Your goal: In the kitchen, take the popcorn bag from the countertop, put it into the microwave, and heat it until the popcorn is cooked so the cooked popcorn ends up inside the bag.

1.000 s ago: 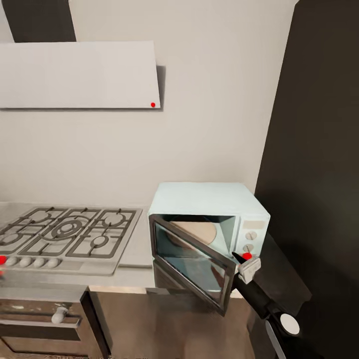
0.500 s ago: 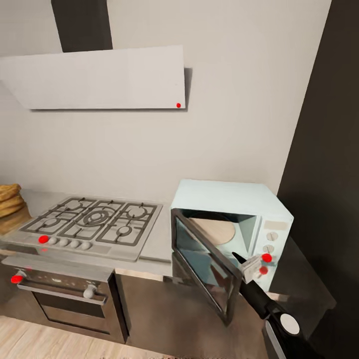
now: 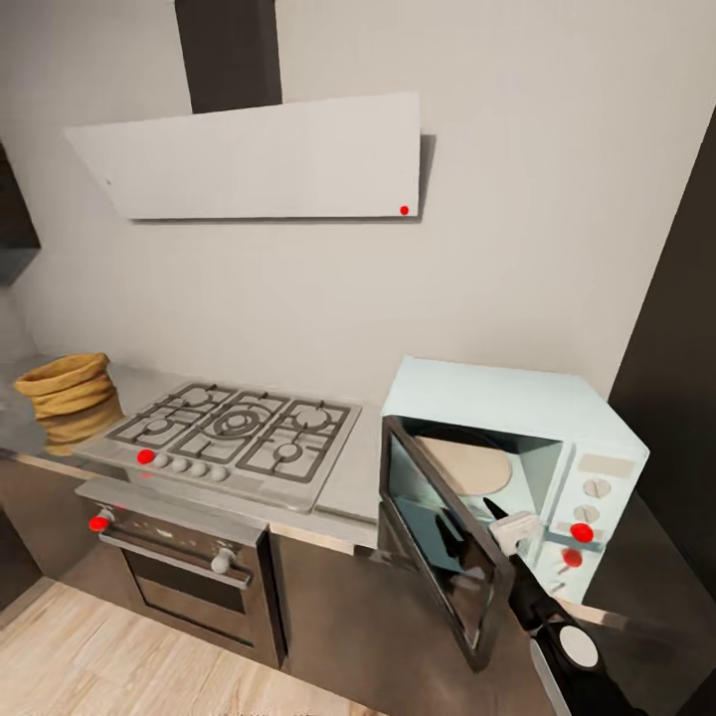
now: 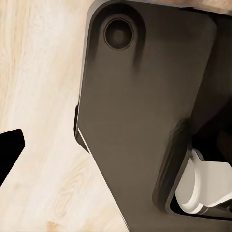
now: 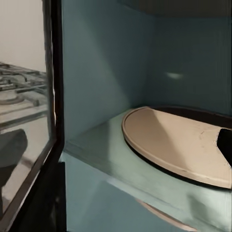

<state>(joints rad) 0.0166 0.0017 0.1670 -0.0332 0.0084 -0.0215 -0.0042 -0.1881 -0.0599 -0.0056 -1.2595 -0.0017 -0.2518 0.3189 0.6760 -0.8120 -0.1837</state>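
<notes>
The mustard-tan popcorn bag [image 3: 62, 383] stands at the far left of the grey countertop [image 3: 350, 477], left of the gas hob [image 3: 239, 433]. At the right end stands the mint-blue microwave [image 3: 517, 398], its dark glass door [image 3: 438, 542] swung wide open. Inside lies a bare tan turntable [image 3: 467, 465] [image 5: 179, 140]. My right gripper [image 3: 496, 513] hovers open in front of the opening, beside the door's free edge, holding nothing. One of its dark fingertips [image 5: 225, 141] shows at the right wrist view's edge. A fingertip [image 4: 9, 150] of my left gripper hangs over the wooden floor, empty.
A built-in steel oven [image 3: 189, 577] sits under the hob, and a white hood [image 3: 259, 159] hangs above it. A tall dark cabinet [image 3: 686, 328] closes off the right side. Light wood floor [image 3: 119, 666] lies in front. My dark base [image 4: 140, 111] is close to the left gripper.
The camera has pulled back and turned left, so the popcorn bag and the floor have come into view. My right gripper stays by the open microwave door.
</notes>
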